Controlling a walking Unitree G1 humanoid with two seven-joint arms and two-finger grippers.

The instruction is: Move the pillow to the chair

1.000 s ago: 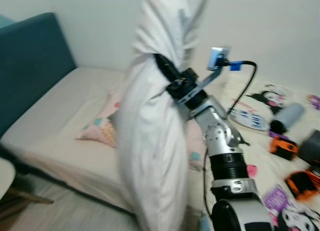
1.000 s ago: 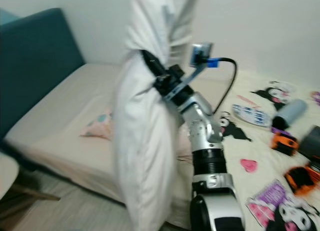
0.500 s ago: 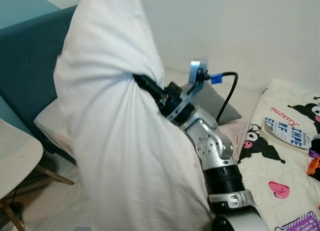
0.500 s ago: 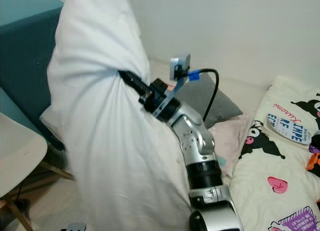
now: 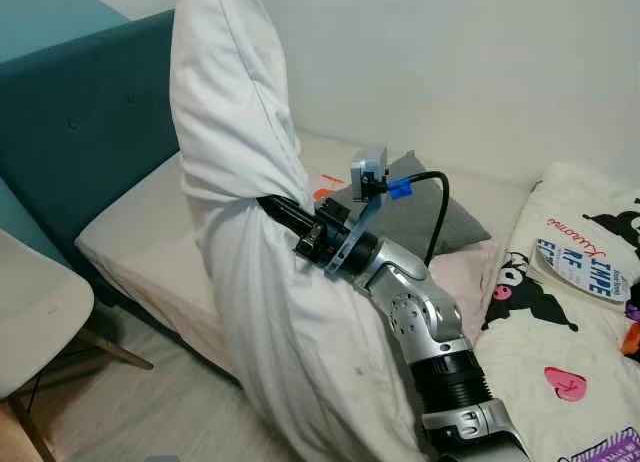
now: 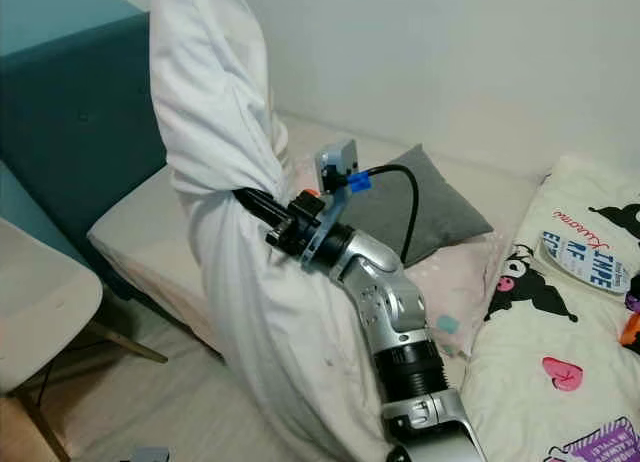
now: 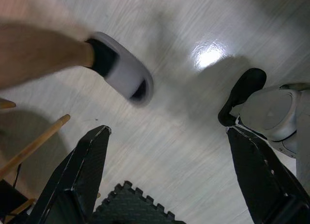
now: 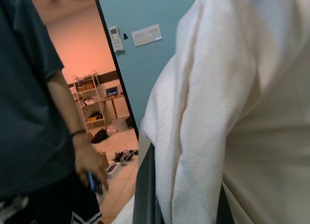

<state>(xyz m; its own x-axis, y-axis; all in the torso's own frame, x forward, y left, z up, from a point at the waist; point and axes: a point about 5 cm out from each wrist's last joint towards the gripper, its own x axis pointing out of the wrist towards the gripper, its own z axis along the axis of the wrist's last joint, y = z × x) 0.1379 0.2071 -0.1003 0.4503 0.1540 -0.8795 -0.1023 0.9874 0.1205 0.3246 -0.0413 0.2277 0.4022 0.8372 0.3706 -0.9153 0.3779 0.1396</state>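
The white pillow [image 5: 250, 272] hangs long-axis upright, pinched round its middle by my right tool [image 5: 283, 210], above the bed [image 5: 140, 232] edge. The chair [image 5: 30, 322] sits off to my left, so I reckon the pillow has to swing that way, clear of the teal headboard [image 5: 80, 142]. Left tool [image 7: 169, 185] hangs idle with fingers spread over the floor (a person's sandalled foot [image 7: 121, 78] is close by, worth watching), grey cushion [image 6: 400, 207] on the bed behind the pillow.

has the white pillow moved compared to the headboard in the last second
Yes: it has shifted against the teal headboard. The right end effector grips the white pillow before it.
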